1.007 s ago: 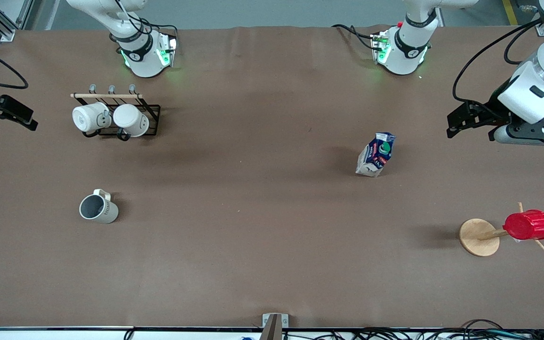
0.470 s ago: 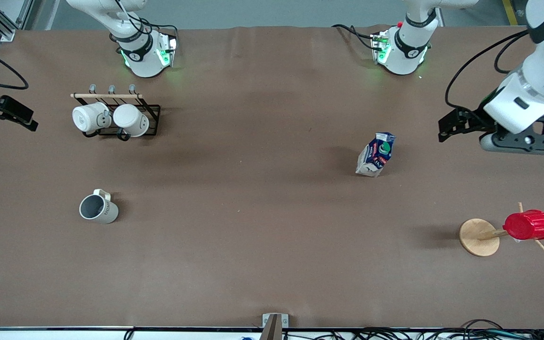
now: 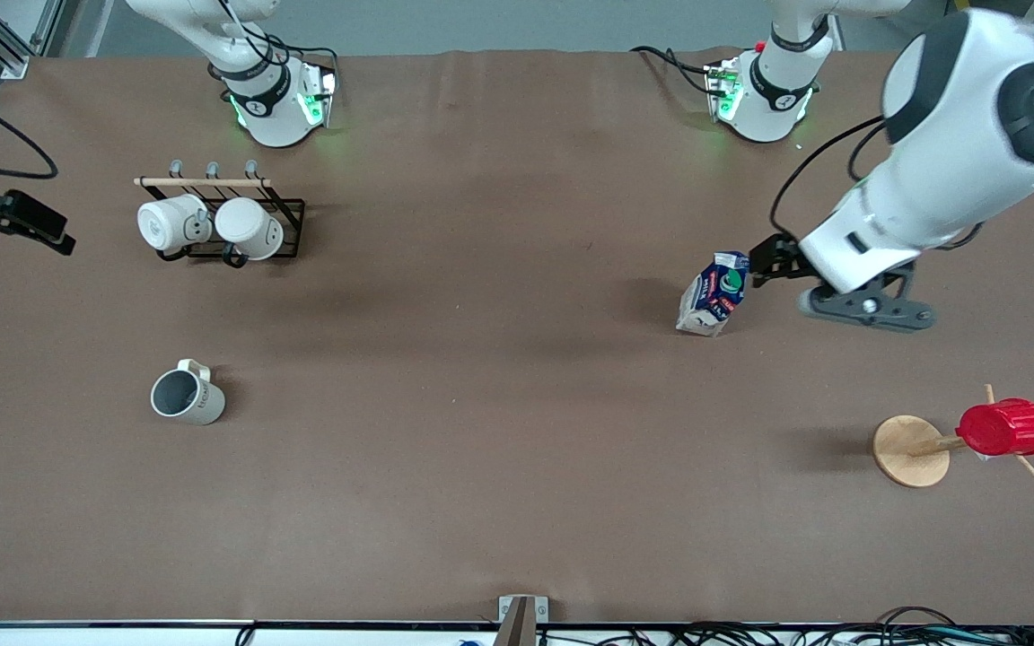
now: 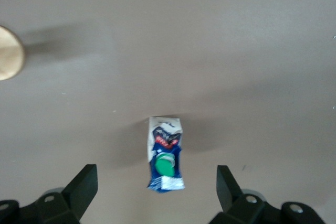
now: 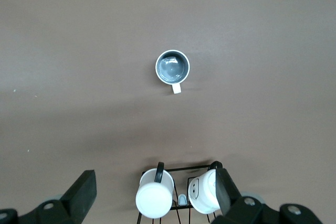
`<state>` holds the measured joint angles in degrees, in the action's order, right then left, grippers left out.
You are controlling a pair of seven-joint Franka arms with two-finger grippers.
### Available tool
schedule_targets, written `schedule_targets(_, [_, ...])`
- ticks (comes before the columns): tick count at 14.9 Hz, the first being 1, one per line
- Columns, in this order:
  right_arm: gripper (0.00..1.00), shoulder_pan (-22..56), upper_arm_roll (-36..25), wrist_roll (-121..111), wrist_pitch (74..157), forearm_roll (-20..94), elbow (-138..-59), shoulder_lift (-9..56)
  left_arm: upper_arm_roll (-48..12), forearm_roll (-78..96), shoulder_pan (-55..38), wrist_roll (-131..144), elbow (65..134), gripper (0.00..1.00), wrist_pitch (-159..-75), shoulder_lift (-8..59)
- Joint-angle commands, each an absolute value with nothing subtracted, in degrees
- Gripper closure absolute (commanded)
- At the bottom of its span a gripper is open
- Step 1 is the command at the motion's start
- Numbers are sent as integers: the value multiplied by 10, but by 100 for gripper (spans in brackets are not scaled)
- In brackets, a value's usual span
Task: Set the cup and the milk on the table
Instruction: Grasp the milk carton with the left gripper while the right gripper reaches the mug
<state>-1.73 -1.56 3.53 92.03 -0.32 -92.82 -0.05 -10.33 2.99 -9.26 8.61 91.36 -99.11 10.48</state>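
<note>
The milk, a blue and white carton with a green cap, stands upright on the brown table. My left gripper hovers beside and above it, open and empty. In the left wrist view the milk lies below, between the spread fingers of the left gripper. The cup, cream-white with a grey inside, stands upright on the table toward the right arm's end. My right gripper is high at that end, open and empty. The right wrist view shows the cup far below the right gripper.
A black wire rack holds two white mugs, farther from the front camera than the cup. A wooden peg stand carries a red ribbed cup near the left arm's end. A metal bracket sits at the table's near edge.
My left arm has swung in from the table's end, bringing its open gripper up to the milk. The milk and the cup have not moved, and the right arm has just begun to move, slightly down.
</note>
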Motion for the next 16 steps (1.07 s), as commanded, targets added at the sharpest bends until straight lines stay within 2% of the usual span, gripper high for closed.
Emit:
schedule_targets(1, [0,-18,-15,37,956,-5,-930,63,-109,22,-108,118,948,0,-1035,116])
schedule_targets(7, [0,-37,-17,-65,1068,-5,-938,214,-112,21,-110,118,1048,0,-1105,129])
schedule_targets(11, [0,-45,-39,-112,1150,-5,-943,274,-112,19,-110,116,1099,0,-1146,132])
schedule_targets(16, [1,-53,-42,-114,1214,-4,-951,326,-115,-5,-110,116,1143,0,-1152,129])
